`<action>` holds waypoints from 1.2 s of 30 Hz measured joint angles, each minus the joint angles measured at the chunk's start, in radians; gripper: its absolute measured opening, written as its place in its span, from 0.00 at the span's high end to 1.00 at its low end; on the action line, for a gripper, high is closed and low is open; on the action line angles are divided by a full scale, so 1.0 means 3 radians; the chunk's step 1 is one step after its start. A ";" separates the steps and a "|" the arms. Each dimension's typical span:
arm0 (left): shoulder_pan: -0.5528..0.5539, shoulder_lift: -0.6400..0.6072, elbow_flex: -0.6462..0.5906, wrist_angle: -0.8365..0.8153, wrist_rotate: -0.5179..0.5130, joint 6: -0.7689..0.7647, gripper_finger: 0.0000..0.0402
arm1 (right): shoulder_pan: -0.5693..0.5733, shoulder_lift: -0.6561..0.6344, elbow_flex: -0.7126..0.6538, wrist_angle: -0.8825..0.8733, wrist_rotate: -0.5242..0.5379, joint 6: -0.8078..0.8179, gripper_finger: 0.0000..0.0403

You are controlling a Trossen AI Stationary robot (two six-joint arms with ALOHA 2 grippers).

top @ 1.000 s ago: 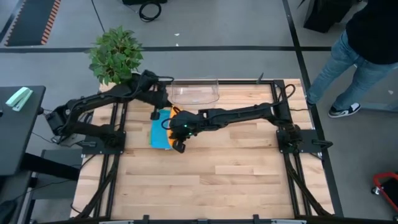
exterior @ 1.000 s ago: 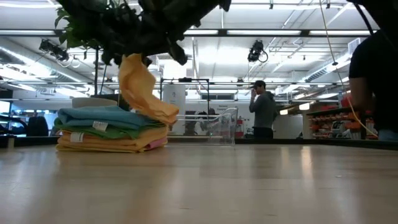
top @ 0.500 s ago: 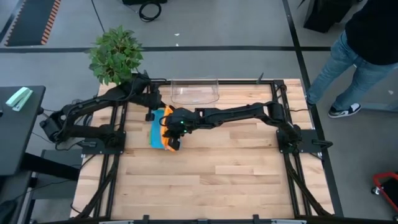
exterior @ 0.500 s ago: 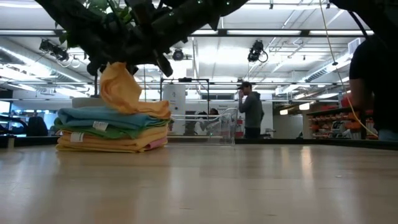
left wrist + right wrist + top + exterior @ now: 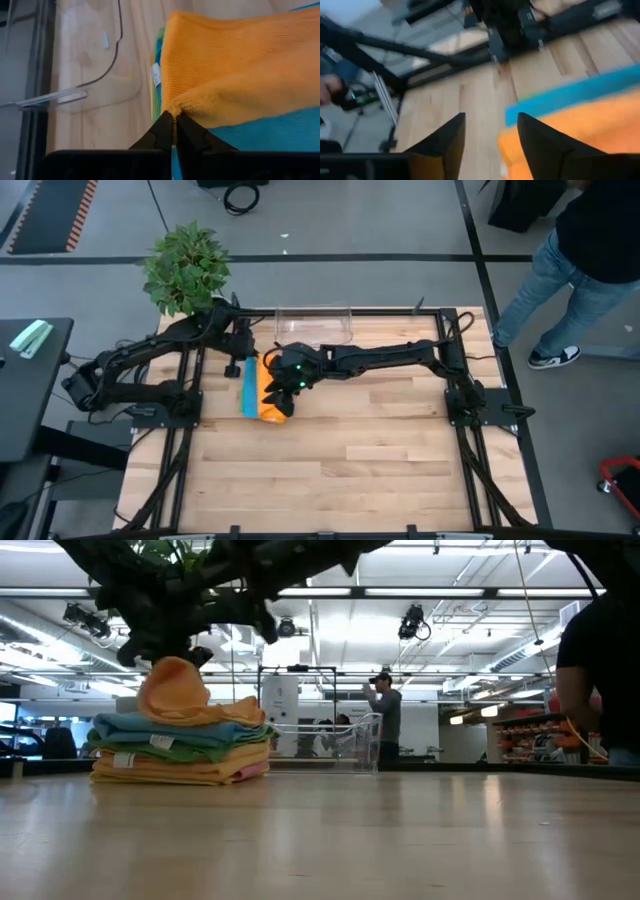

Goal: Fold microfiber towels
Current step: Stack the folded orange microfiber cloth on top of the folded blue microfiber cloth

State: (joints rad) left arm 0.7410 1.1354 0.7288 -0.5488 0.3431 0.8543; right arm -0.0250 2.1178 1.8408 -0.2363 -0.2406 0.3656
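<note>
High view: the orange towel (image 5: 271, 392) lies on the stack of towels (image 5: 250, 389) left of centre on the worktop (image 5: 380, 450); the right gripper (image 5: 290, 380) hovers over it, and the left gripper (image 5: 243, 361) sits at the stack's upper edge.
Low view: the orange towel (image 5: 190, 700) is bunched in a hump on the stack, left of frame.
Left wrist view: the left gripper (image 5: 174, 131) is pinched on an orange corner, the clear bin (image 5: 90, 55) beyond.
Right wrist view: the right gripper (image 5: 490, 137) has its fingers apart, holding nothing.
Doing it well: I'd lay the pinched corner flat and square to the stack, then press out the hump.
</note>
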 joint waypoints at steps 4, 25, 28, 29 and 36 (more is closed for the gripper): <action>0.0014 -0.0150 0.0002 0.0005 -0.0065 -0.0003 0.98 | -0.0001 -0.0093 0.0000 -0.0259 0.0072 -0.0093 0.50; -0.0018 -0.0319 0.0000 -0.0156 -0.0263 0.0079 0.50 | -0.0068 -0.0073 -0.0150 -0.0731 0.1122 0.0537 0.51; -0.0033 -0.0337 0.0004 -0.0193 -0.0402 0.0069 0.41 | -0.0088 -0.0070 -0.0231 -0.0748 0.1381 0.0665 0.55; -0.0042 -0.0345 0.0034 -0.0256 -0.0467 0.0070 0.38 | -0.0090 -0.0070 -0.0243 -0.0747 0.1440 0.0665 0.58; -0.0209 -0.0495 0.0622 -0.0855 -0.0475 -0.0403 0.23 | -0.0057 -0.0070 -0.0264 -0.0734 0.1499 0.0458 0.97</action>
State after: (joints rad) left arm 0.6783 0.9870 0.9155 -0.8054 0.2006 0.7334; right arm -0.0421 2.0968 1.7615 -0.4566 0.2092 0.5031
